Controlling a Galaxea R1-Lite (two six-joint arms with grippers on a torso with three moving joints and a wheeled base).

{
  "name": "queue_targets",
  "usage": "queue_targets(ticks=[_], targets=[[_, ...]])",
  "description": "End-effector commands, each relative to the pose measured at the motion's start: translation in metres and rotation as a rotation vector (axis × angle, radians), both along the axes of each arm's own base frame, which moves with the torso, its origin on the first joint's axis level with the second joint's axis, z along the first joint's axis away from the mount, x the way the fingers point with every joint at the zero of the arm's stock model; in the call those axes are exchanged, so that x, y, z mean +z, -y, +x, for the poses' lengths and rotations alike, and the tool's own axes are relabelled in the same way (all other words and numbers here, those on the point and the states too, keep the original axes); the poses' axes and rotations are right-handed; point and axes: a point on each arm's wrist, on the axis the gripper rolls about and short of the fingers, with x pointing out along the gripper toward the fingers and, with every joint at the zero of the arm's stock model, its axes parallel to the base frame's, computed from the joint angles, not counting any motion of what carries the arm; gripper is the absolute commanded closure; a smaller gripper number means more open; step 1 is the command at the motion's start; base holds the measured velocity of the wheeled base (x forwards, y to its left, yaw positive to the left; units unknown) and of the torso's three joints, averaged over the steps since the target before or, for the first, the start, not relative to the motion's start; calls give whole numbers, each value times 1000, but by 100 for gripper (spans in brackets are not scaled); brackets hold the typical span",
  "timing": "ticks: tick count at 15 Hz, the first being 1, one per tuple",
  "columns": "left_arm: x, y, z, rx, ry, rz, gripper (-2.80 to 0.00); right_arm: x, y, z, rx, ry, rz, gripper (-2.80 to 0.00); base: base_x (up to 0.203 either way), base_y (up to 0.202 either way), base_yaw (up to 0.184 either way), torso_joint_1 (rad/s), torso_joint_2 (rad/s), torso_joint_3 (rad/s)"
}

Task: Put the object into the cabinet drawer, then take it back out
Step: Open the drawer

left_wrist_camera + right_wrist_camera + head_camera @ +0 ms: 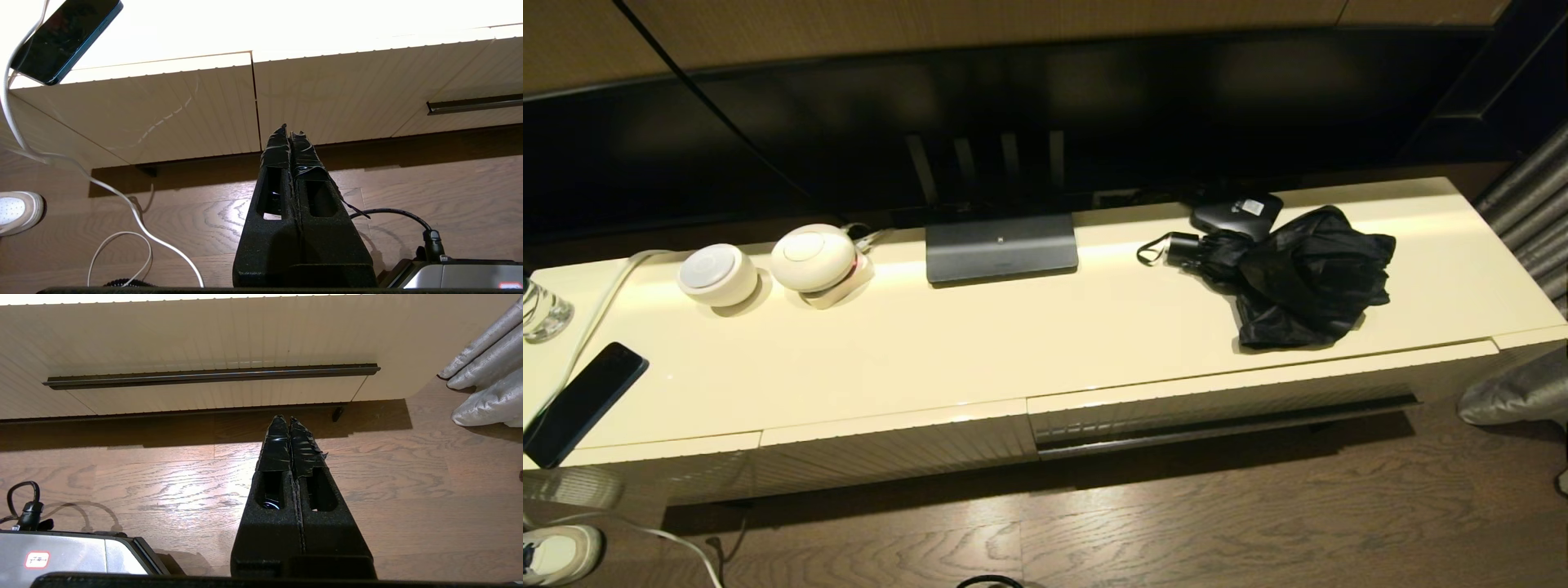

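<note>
The black folding umbrella (1298, 273) lies rumpled on the right of the cream cabinet top (1013, 343), handle and wrist loop pointing left. Below it the wide ribbed drawer (1217, 408) with its dark lower strip is closed; the same drawer (204, 351) fills the right wrist view. My left gripper (289, 130) is shut and empty, low over the floor before the narrower ribbed panels. Also shut and empty, my right gripper (284, 419) hangs low in front of the drawer. Neither arm shows in the head view.
A small black box with a white label (1237, 214) sits behind the umbrella. A black router (1001, 247), two round white devices (768, 265), a phone (584, 402) and a white cable (81, 171) lie further left. Grey curtains (486, 375) hang at right. Wood floor lies in front.
</note>
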Motion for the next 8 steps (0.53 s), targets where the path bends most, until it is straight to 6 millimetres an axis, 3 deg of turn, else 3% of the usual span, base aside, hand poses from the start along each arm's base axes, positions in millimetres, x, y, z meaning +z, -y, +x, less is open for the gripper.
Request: queue_targets(ticks=[1, 8], targets=[[-1, 0, 0, 1, -4, 0, 0, 0, 0, 0, 1, 1, -6, 0, 0, 0, 0, 0, 0, 0], [-1, 0, 0, 1, -5, 0, 0, -1, 0, 0, -5, 0, -15, 0, 0, 0, 0, 0, 0, 0]])
